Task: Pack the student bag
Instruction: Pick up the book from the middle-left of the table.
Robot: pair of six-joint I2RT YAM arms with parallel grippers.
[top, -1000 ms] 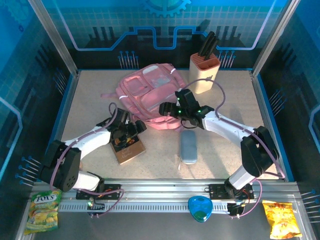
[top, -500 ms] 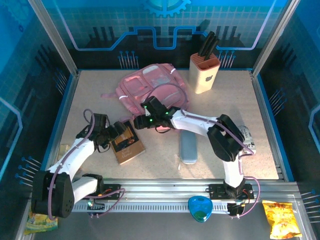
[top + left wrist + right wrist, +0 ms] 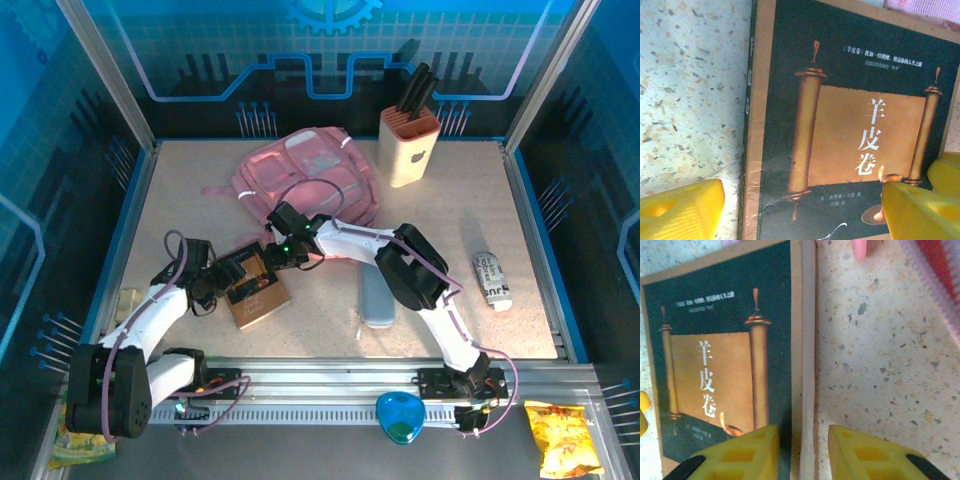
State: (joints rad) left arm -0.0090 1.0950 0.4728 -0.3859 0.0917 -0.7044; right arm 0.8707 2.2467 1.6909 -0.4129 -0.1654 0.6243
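Lying toward the back of the speckled beige desk (image 3: 470, 230), the soft pink fabric student bag (image 3: 310, 180) has the dark, tan-edged book with a gold scroll cover (image 3: 258, 292) just in front of it. The left gripper (image 3: 800, 195) holds its jaws wide across the book's spine. The right gripper (image 3: 801, 435) straddles the opposite edge, jaws narrow, perhaps already pinching. Closing there may lift only the cover, or the arms may collide. A second ago the right arm hovered at the bag.

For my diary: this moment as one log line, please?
left gripper open over book; right gripper at book's edge; book outside student bag
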